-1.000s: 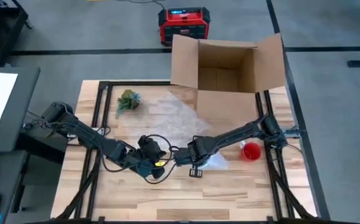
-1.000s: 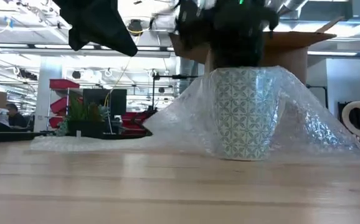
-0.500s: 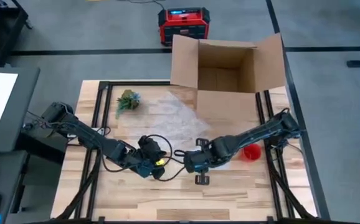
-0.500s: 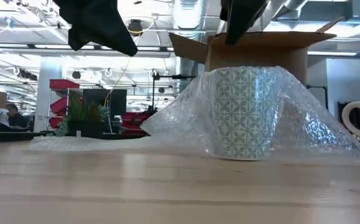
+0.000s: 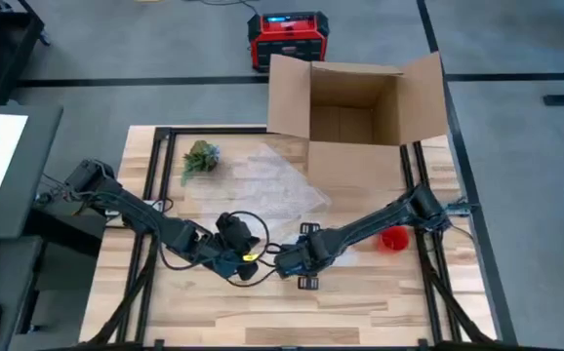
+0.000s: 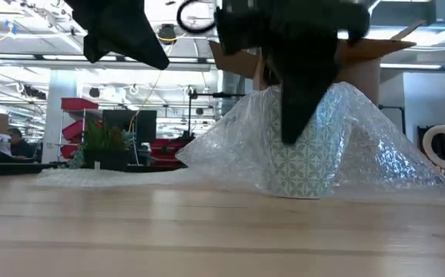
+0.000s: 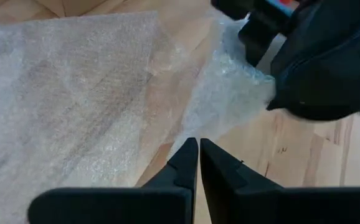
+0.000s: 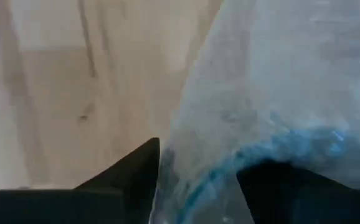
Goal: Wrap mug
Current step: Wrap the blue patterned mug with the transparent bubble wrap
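Near the middle of the wooden bench (image 5: 360, 302), a patterned mug (image 6: 303, 146) is seen standing upright under a draped sheet of bubble wrap (image 6: 376, 146), which falls from the mug's rim down to the bench surface on both sides. The right end effector (image 5: 292, 261) is lowered over the mug; in the low view its dark body is seen in front of the mug's upper part. In the right wrist view its fingers (image 8: 136, 171) are spread apart, with the wrap-covered rim of the mug lying between them; whether the wrap is actually gripped cannot be told. The left end effector (image 5: 245, 265) is held just beside the right one, above the bench, and its two fingers (image 7: 186, 163) are pressed together with nothing seen between them. A flat stretch of bubble wrap (image 5: 262, 180) is spread toward the far side of the bench. A red mug (image 5: 393, 237) stands near the right edge, apart from the wrapped mug. An open cardboard box (image 5: 355, 107) is placed at the far edge, and a small green plant (image 5: 201, 157) is set at the far left.
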{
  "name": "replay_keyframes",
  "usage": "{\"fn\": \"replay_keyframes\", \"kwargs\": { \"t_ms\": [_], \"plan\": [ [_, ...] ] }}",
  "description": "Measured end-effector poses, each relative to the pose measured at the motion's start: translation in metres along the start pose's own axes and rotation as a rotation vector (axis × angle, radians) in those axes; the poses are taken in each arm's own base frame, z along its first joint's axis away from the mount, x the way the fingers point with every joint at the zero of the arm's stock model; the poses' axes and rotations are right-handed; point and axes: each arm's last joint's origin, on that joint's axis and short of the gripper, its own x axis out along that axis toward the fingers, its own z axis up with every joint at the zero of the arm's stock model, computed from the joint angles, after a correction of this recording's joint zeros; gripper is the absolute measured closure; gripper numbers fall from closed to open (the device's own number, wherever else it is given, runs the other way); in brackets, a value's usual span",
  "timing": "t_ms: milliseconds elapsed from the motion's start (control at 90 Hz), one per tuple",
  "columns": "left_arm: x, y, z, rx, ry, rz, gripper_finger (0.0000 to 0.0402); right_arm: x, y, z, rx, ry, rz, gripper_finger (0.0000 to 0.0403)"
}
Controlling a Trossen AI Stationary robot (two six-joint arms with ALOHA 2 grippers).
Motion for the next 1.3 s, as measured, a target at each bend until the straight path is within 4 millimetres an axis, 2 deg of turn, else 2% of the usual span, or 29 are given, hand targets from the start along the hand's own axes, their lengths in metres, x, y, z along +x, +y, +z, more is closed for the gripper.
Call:
{"fn": "replay_keyframes", "kwargs": {
  "t_ms": [167, 278, 422, 500, 622, 767, 933, 1111, 1300],
  "plan": [
    [0.000, 0.000, 0.000, 0.000, -0.002, -0.002, 0.0402, 0.001, 0.006, -0.005, -0.078, 0.033, 0.022, 0.0367],
    [0.000, 0.000, 0.000, -0.001, -0.003, -0.003, 0.0402, -0.009, 0.015, -0.011, -0.240, 0.015, 0.029, 0.0375],
    [-0.001, -0.003, 0.003, -0.022, -0.020, -0.025, 0.0402, -0.025, 0.029, -0.021, -0.551, -0.020, 0.067, 0.0369],
    [-0.001, -0.005, 0.005, -0.012, -0.032, -0.037, 0.0402, -0.028, 0.030, -0.024, -0.614, 0.000, 0.092, 0.0369],
    [0.000, -0.007, 0.006, 0.012, -0.047, -0.061, 0.0402, -0.028, 0.030, -0.026, -0.605, 0.023, 0.146, 0.0364],
    [0.000, -0.007, 0.006, 0.024, -0.044, -0.066, 0.0402, -0.029, 0.029, -0.026, -0.605, 0.032, 0.146, 0.0339],
    [0.000, -0.007, 0.006, 0.020, -0.047, -0.069, 0.0402, -0.031, 0.026, -0.032, -0.579, 0.094, 0.133, 0.0284],
    [0.000, -0.007, 0.006, 0.020, -0.048, -0.068, 0.0402, -0.036, 0.025, -0.035, -0.474, 0.148, 0.129, 0.0226],
    [-0.001, -0.008, 0.007, 0.012, -0.053, -0.071, 0.0402, -0.054, 0.028, -0.031, -0.382, 0.123, 0.130, 0.0219]
  ]
}}
